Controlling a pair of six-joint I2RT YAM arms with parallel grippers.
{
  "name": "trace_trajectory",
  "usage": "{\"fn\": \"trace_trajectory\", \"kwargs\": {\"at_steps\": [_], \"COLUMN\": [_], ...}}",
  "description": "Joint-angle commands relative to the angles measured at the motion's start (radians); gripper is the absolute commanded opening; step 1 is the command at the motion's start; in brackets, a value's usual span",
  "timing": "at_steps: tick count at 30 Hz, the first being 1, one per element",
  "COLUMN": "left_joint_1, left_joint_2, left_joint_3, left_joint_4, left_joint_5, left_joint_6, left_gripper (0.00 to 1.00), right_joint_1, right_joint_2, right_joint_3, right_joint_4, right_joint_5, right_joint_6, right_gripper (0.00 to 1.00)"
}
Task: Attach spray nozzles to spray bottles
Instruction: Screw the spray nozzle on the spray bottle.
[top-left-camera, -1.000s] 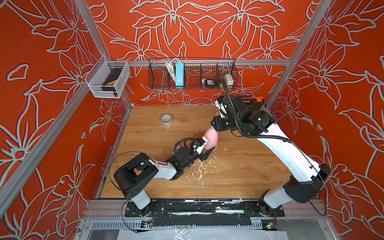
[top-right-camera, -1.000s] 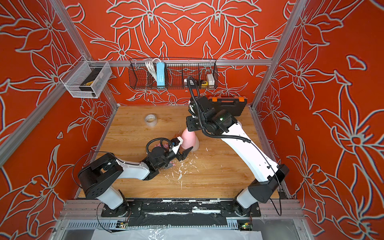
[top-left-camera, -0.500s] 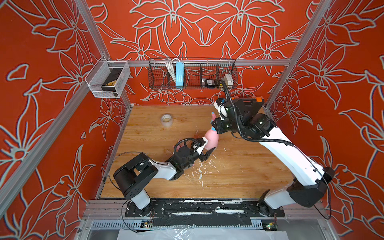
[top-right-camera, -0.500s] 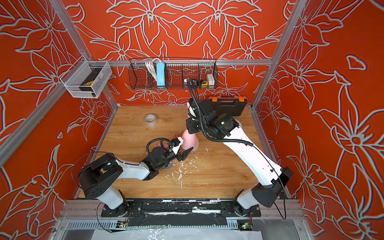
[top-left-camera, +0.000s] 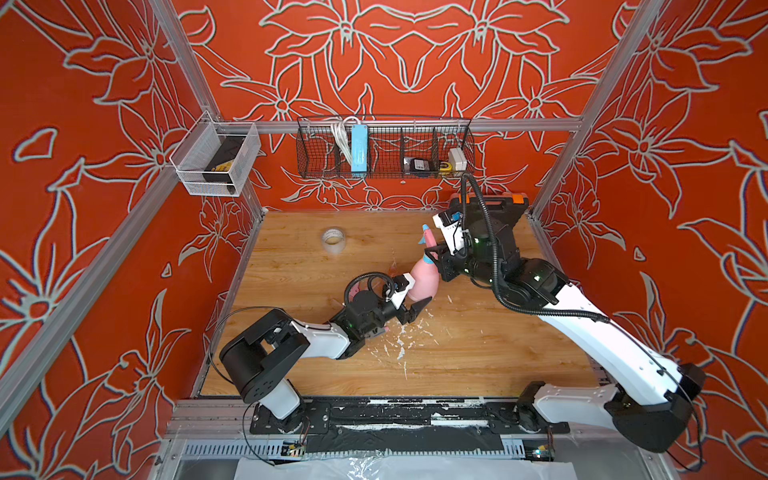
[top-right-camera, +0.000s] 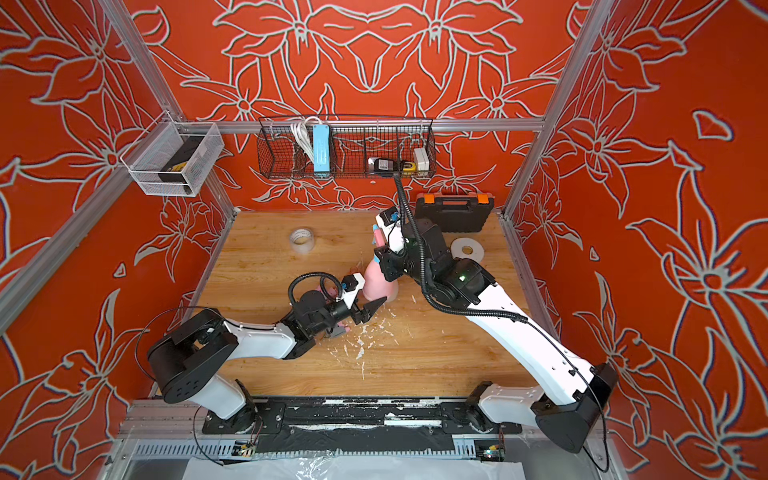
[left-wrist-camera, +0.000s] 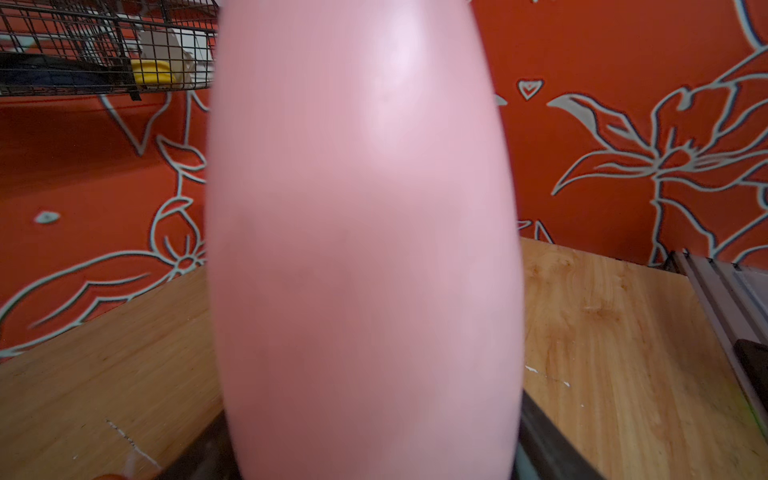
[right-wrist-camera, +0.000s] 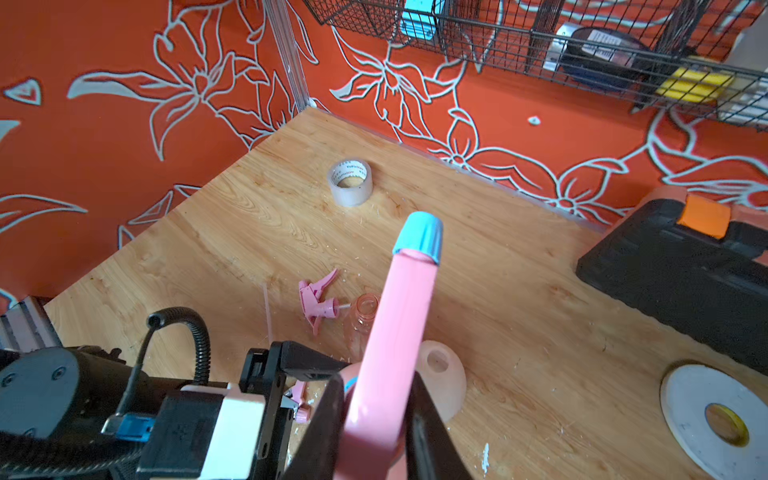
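Two black jaws of the right gripper (right-wrist-camera: 374, 419) are pinched tight on the pink-and-blue spray nozzle (right-wrist-camera: 401, 307). Its blue tip points up and toward the far side. The nozzle sits on top of the pink bottle (left-wrist-camera: 365, 228), which stands up near the middle of the wooden table (top-left-camera: 478, 353). The left gripper (top-left-camera: 411, 300) has its jaws spread wide around the fat bottom part of that bottle, one on each side. It looks to be holding it steady.

I think this is the step where the nozzle gets fixed onto the neck. I cannot tell if it is screwed on all the way. The next move calls for turning the nozzle's ring on the neck, while the left jaws stop the bottle from spinning or tipping.

Farther out, the cream-white bottle (right-wrist-camera: 440, 374) is just beside the pink one. The orange bottle (right-wrist-camera: 365, 309) stands upright a little to the far left, with the all-pink nozzle (right-wrist-camera: 318, 301) just beside it. Neither bottle has a top on yet.
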Motion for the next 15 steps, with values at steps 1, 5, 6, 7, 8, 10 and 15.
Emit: {"fn": "trace_trajectory", "kwargs": {"at_steps": [1, 5, 6, 7, 8, 10, 15], "left_joint_1": [0.012, 0.012, 0.013, 0.014, 0.014, 0.015, 0.015], "left_joint_2": [-0.047, -0.057, -0.058, -0.059, -0.06, -0.065, -0.076], "left_joint_3": [0.026, 0.032, 0.033, 0.035, 0.038, 0.042, 0.052], "left_joint_4": [0.052, 0.031, 0.03, 0.03, 0.03, 0.033, 0.048], "left_joint_5": [0.048, 0.046, 0.046, 0.046, 0.047, 0.055, 0.078], "left_joint_6": [-0.019, -0.01, -0.01, -0.01, -0.014, -0.023, -0.045], "left_gripper": [0.37, 0.37, 0.37, 0.37, 0.37, 0.37, 0.37], "right_joint_1": [0.005, 0.006, 0.006, 0.005, 0.006, 0.005, 0.005], "right_joint_2": [0.002, 0.007, 0.007, 0.006, 0.002, -0.008, -0.024], "right_joint_3": [-0.02, -0.015, -0.019, -0.022, -0.03, -0.051, -0.095], "right_joint_4": [0.01, -0.017, -0.019, -0.02, -0.019, -0.005, 0.036], "right_joint_5": [-0.049, -0.048, -0.046, -0.044, -0.046, -0.053, -0.07], "right_joint_6": [-0.053, -0.068, -0.072, -0.076, -0.079, -0.08, -0.056], "right_gripper": [0.0, 0.0, 0.0, 0.0, 0.0, 0.0, 0.0]}}
